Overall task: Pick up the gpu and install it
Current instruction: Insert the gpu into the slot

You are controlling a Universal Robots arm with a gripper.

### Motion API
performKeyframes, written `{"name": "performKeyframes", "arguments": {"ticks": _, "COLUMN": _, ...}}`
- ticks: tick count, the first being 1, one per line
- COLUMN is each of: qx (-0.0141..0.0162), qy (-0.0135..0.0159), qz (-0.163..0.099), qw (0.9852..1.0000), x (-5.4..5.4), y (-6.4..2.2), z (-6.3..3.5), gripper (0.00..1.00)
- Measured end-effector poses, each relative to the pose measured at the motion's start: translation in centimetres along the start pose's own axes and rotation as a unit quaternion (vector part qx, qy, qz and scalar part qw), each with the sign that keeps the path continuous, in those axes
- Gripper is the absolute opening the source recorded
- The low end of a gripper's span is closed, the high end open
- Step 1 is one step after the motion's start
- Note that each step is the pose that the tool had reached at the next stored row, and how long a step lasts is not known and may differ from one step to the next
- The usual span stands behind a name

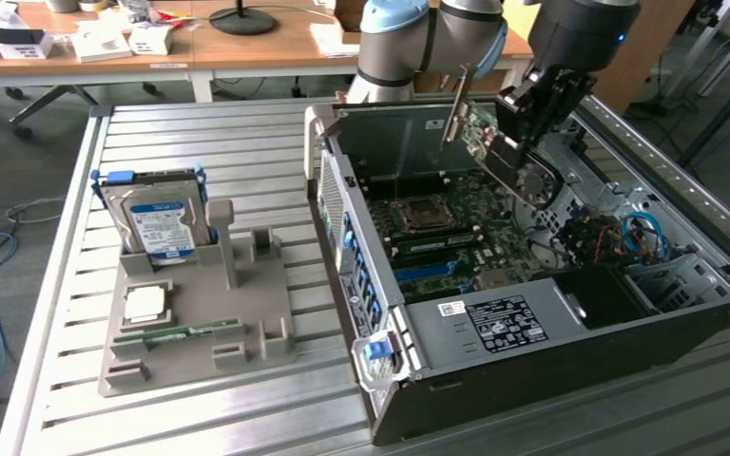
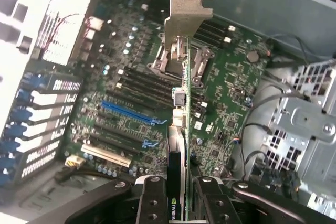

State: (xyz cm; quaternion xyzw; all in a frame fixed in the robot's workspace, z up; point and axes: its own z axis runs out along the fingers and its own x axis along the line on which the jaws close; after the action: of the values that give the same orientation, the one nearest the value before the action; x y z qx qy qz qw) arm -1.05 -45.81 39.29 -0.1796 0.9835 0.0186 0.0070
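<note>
Grip: my gripper (image 2: 177, 200) clamps the gpu (image 2: 180, 100), a thin dark circuit card with pale metal bracket | Pose: edge-on over the green motherboard (image 2: 226, 93), to meet its slots.

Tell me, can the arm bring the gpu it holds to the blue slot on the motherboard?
Likely yes: the tool grips the gpu above the open case, and the blue slot lies bare, no cable across it.
</note>
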Motion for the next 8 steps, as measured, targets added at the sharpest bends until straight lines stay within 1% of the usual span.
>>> {"name": "performKeyframes", "arguments": {"ticks": 2, "qx": 0.0007, "qy": 0.0010, "qz": -0.017, "qw": 0.9999, "x": 0.00, "y": 0.00, "z": 0.04, "gripper": 0.26}}
{"name": "performKeyframes", "arguments": {"ticks": 4, "qx": 0.0013, "qy": 0.0019, "qz": -0.034, "qw": 0.9994, "x": 0.01, "y": 0.00, "z": 0.07, "gripper": 0.26}}
{"name": "performKeyframes", "arguments": {"ticks": 8, "qx": 0.0027, "qy": 0.0038, "qz": -0.066, "qw": 0.9978, "x": 0.01, "y": 0.00, "z": 0.15, "gripper": 0.26}}
